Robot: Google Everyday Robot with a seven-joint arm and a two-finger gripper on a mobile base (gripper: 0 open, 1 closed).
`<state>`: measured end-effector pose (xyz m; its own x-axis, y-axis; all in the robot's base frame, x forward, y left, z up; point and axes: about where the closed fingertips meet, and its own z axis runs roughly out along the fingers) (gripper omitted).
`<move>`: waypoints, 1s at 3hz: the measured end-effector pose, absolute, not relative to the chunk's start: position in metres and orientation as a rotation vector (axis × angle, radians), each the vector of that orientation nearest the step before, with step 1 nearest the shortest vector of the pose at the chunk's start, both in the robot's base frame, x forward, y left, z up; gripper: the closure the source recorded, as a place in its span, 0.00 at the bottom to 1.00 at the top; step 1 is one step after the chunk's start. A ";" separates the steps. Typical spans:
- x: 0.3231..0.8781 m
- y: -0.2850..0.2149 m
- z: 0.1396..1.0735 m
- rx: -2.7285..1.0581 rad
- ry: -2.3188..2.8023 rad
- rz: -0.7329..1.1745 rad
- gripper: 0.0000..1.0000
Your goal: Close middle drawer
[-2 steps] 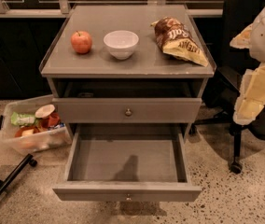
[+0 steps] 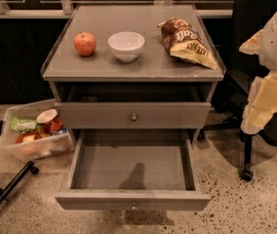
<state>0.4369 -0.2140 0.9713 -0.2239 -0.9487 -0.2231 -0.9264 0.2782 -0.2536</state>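
The middle drawer (image 2: 132,172) is pulled far out of the grey cabinet (image 2: 128,67). It is a wide, shallow grey box with nothing in it, and its flat front (image 2: 89,200) carries a small round knob (image 2: 134,206). Above it the taller-fronted drawer (image 2: 89,116) stands slightly out, with a dark gap over it. The lowest drawer is hidden beneath. My arm's white and cream links (image 2: 267,96) hang at the right edge, beside the cabinet and apart from it. My gripper is in view.
On the cabinet top are a red apple (image 2: 85,44), a white bowl (image 2: 126,45) and a chip bag (image 2: 187,43). A clear bin of snacks (image 2: 31,135) sits on the floor to the left. A black office chair (image 2: 255,13) stands behind my arm on the right.
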 end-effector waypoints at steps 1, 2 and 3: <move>0.433 -0.206 0.938 -1.656 2.211 -0.035 0.00; 0.424 -0.194 0.869 -1.583 2.191 0.127 0.00; 0.411 -0.170 0.801 -1.524 2.102 0.311 0.00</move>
